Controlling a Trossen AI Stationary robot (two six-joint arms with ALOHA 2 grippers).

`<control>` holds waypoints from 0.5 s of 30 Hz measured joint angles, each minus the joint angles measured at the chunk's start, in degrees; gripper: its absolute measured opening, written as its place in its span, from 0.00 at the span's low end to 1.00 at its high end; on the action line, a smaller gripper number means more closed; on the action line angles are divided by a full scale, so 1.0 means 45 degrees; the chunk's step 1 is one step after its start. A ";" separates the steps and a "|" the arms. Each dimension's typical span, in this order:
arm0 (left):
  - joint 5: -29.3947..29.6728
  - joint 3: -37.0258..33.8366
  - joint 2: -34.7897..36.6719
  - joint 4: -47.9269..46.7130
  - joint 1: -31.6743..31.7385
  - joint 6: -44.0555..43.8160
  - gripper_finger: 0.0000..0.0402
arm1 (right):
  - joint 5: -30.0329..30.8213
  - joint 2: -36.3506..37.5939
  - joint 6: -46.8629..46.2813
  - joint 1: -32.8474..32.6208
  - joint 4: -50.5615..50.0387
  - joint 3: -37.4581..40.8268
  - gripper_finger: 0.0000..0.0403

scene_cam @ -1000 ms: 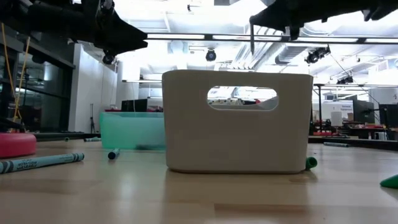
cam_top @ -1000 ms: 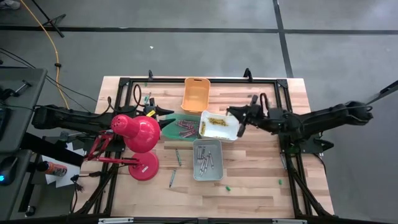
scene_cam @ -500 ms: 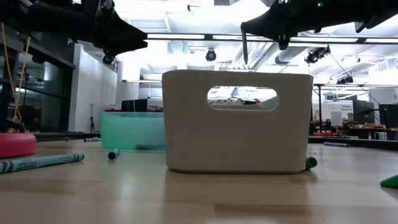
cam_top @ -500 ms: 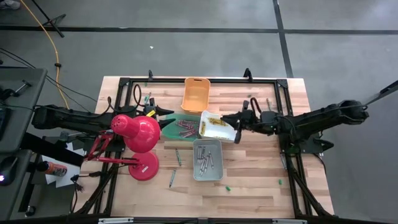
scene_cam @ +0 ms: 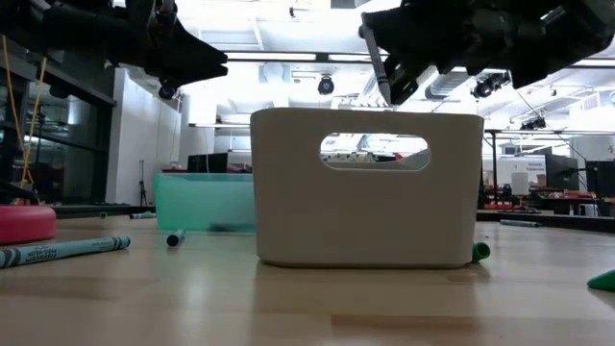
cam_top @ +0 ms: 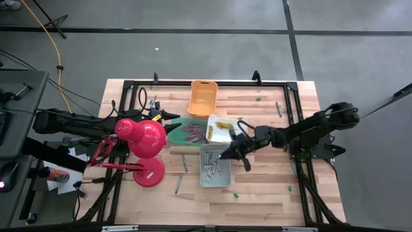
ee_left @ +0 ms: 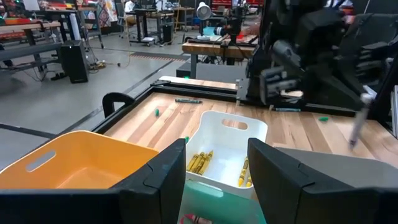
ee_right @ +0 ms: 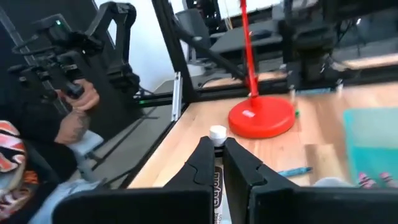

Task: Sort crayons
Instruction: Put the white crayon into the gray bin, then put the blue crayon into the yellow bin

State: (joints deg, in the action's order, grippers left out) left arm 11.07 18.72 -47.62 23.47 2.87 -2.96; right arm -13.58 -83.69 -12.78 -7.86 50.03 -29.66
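The right gripper (cam_top: 226, 154) hangs over the grey bin (cam_top: 215, 182), its fingers (ee_right: 205, 163) clamped on a grey crayon (ee_right: 217, 133) that sticks out between them. Under and just beside it, grey crayons (cam_top: 212, 165) lie inside that bin. Behind the gripper, toward its arm, the white bin (cam_top: 235, 138) holds yellow crayons (cam_top: 224, 124); the reddish crayons (cam_top: 190, 132) sit in the green bin (cam_top: 175, 132) to its side. The orange bin (cam_top: 202, 98) stands farther off, beyond the white one.

The left gripper (cam_top: 172, 116) waits near the red lamp (cam_top: 143, 136), fingers (ee_left: 163, 180) apart and holding nothing, with the green bin just ahead of it. A loose crayon (cam_top: 178, 185) lies on the table (cam_top: 270, 200) beside the grey bin.

In the right wrist view, a person's hand (ee_right: 78, 102) shows beyond the table.
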 joint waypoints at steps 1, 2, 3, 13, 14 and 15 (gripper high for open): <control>0.0000 0.0000 0.0000 -0.0044 0.0000 0.0000 0.40 | -0.0005 -0.0226 -0.0169 -0.0081 0.0027 -0.0122 0.01; 0.0000 0.0000 0.0000 -0.0055 0.0000 0.0004 0.40 | -0.0001 -0.0438 -0.0360 -0.0129 0.0054 -0.0248 0.01; 0.0000 0.0000 0.0000 -0.0060 0.0000 0.0005 0.40 | 0.0008 -0.0586 -0.0453 -0.0148 0.0028 -0.0387 0.02; -0.0005 -0.0005 0.0000 -0.0317 0.0000 0.0000 0.40 | 0.0921 -0.0823 -0.1618 -0.0179 -0.1128 -0.1163 0.27; -0.0005 -0.0005 -0.0004 -0.0317 0.0000 0.0000 0.40 | 0.0911 -0.0823 -0.1757 -0.0184 -0.1472 -0.1239 0.29; -0.0005 -0.0005 0.0000 -0.0317 0.0000 0.0000 0.40 | 0.0875 -0.0823 -0.1771 -0.0179 -0.1874 -0.1339 0.30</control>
State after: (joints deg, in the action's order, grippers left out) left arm 11.05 18.70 -47.62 22.04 2.87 -2.96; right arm -9.64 -87.39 -20.75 -8.67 41.60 -35.68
